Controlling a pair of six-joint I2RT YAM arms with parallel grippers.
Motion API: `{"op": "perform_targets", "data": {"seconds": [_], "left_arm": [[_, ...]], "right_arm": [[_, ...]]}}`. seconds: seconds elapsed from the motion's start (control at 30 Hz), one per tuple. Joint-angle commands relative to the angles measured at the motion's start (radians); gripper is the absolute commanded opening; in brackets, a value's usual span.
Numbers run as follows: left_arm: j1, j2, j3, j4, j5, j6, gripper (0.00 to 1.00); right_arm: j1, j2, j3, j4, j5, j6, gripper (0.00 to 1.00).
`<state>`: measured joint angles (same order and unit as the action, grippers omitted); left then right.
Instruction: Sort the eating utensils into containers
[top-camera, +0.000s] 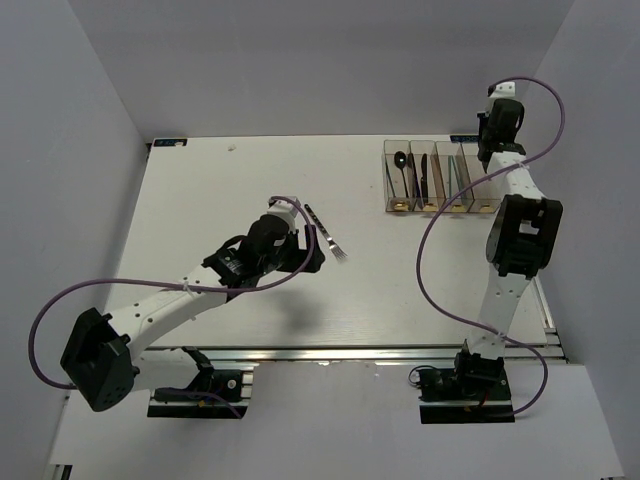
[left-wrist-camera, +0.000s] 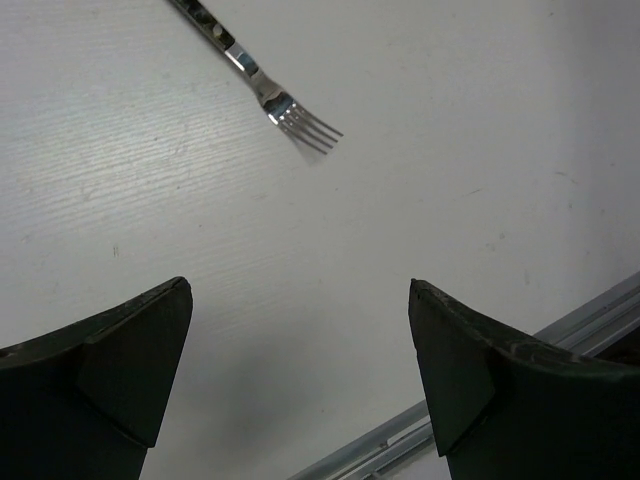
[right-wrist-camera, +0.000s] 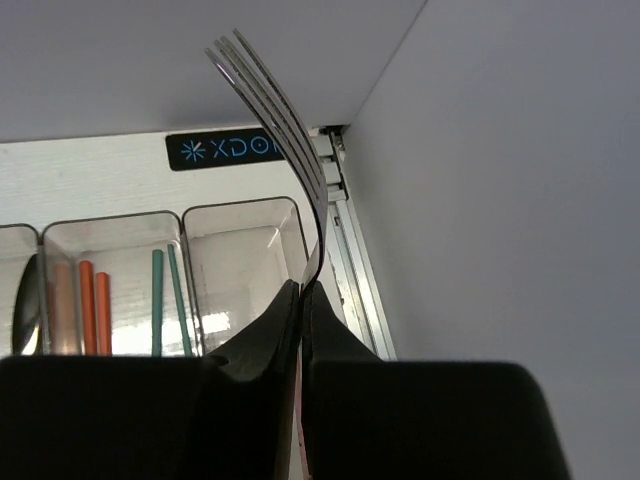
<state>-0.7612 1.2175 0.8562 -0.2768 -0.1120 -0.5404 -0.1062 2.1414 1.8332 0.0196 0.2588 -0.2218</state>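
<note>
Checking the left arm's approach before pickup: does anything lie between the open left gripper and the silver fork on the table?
Nothing visible does. In the left wrist view, only bare tabletop lies between the left gripper and the silver fork ahead of it.

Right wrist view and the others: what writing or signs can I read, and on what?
"XDO", after a star-like sign, on a black label; the fork covers the rest.
Top view: the label is too small to read.
Left wrist view: none.
</note>
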Motion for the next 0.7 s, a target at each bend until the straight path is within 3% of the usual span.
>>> {"op": "perform_targets", "data": {"seconds": [0.0,0.1,0.33,0.47,0.63,0.67], "left_arm": [[-0.004,-0.023,-0.026,-0.010,-0.026,-0.007,0.98],[-0.003,-0.015,-0.039,-0.009,-0.035,-0.004,0.98],[-0.003,-0.001,-0.011,-0.005,-0.035,-0.007,0.98],[-0.003,-0.013,-0.016,-0.010,-0.061,-0.013,0.98],[-0.003,-0.009,-0.009,-0.041,-0.175,-0.058,0.98],[-0.003,-0.009,-0.009,-0.041,-0.182,-0.065,0.98]], "right_arm": [[-0.027,0.040,0.100,-0.015,-0.039,-0.005,0.00],[-0.046,0.083,0.153,-0.073,-0.108,0.038,0.00],[-0.050,0.084,0.084,-0.056,-0.129,0.087,0.00],[-0.049,0.052,0.045,-0.046,-0.127,0.091,0.16],[-0.050,0.043,0.012,-0.062,-0.141,0.114,0.18],[-0.049,0.044,0.014,-0.082,-0.141,0.127,0.25]]}}
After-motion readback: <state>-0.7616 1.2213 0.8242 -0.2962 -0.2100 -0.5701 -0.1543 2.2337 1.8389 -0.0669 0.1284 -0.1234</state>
